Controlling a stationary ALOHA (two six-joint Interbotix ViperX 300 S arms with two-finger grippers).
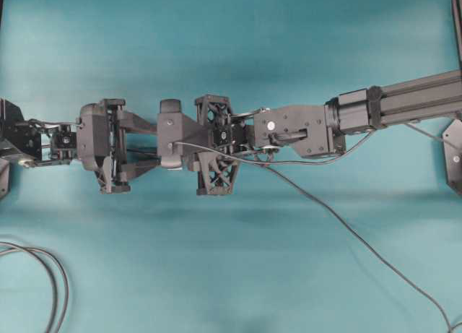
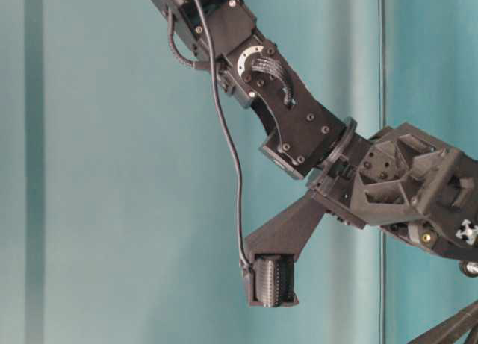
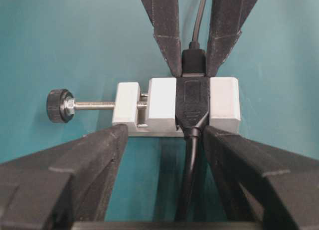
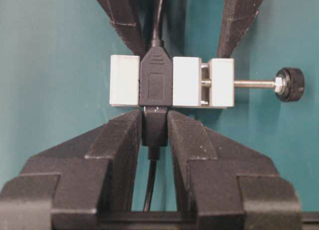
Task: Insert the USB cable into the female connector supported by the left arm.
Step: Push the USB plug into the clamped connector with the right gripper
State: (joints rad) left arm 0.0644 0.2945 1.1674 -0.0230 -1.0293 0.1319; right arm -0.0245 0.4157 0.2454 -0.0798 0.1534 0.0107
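Between the two claws, plug and socket are met end to end.

At the right claw, the jaws are seen closed part-way on the small dark rectangular plug of the USB cable, its thin grey lead trailing back between them. The plug's tip is lined up with, and apparently seated in, the black female connector clamped in a small white block vice with a screw post and dark knob. The left claw stands wide, its fingers flanking the vice, judged to be bracing it so the push is resisted. All hangs above the teal worktop.
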